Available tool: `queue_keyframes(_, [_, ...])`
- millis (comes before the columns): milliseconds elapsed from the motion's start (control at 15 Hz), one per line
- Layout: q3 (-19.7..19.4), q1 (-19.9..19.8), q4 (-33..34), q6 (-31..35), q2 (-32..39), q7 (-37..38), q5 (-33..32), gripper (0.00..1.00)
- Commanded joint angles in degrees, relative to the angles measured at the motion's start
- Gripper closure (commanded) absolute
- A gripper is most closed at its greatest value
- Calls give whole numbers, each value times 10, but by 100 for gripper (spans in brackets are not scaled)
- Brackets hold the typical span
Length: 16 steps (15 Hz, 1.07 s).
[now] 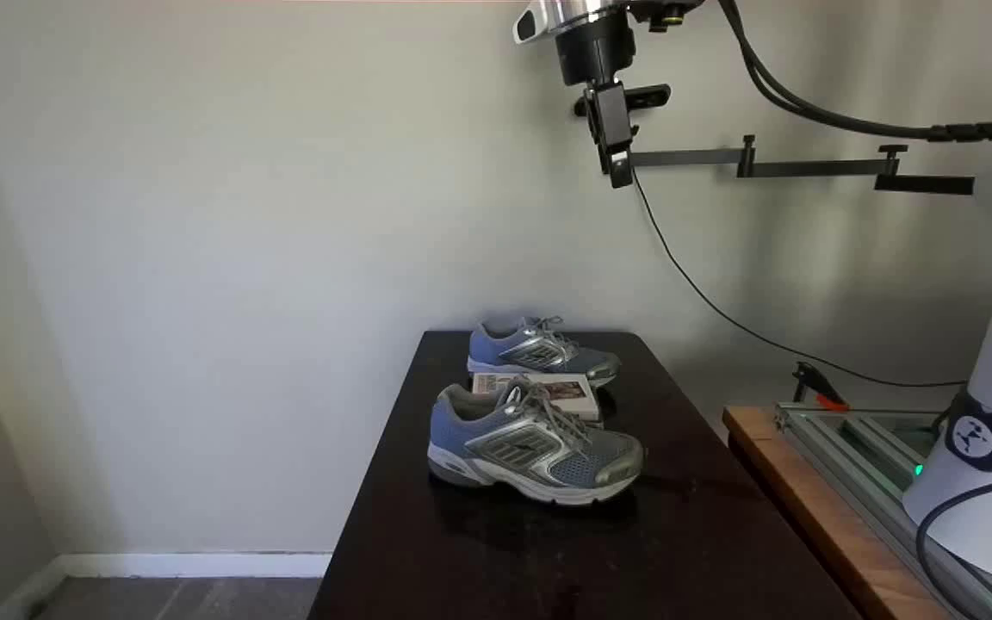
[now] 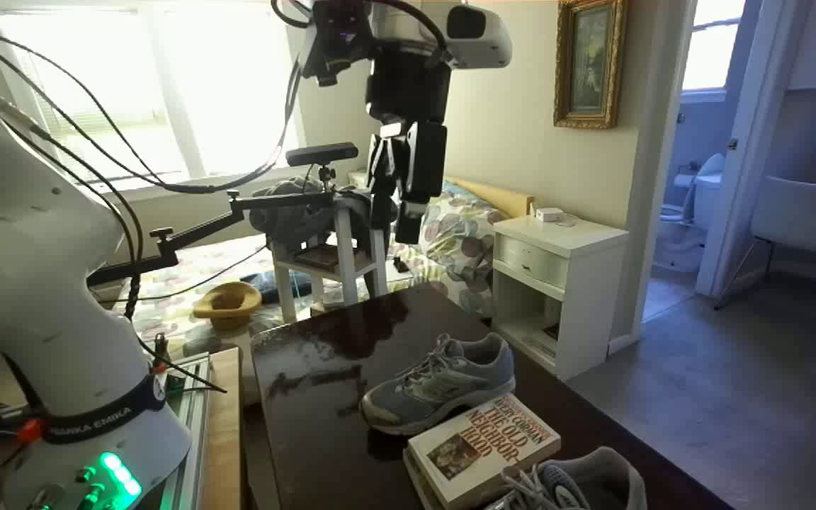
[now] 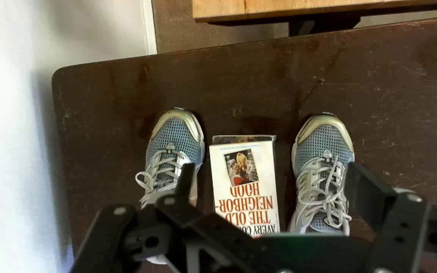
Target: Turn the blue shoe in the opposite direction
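Two matching grey-silver mesh shoes with blue accents stand upright on the dark table, toes toward the robot base; I cannot tell which is the blue shoe. The shoe away from the wall shows in both exterior views and at right in the wrist view. Its mate by the wall is cut off in an exterior view and partly behind a finger in the wrist view. My gripper is open and empty, high above the table in both exterior views.
A paperback book lies between the shoes, on another book; it also shows in the wrist view. The dark table meets the wall at its far end. A wooden bench edge and the robot base stand alongside.
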Motion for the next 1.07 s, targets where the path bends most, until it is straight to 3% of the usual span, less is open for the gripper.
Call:
queue_keyframes(0, [-4,5,1,-1,0,1,-1,0])
queue_keyframes(733, [-10,9,13,2,27,-11,24,0])
queue_keyframes(1000, [-24,15,4,101,59,-58,69,0])
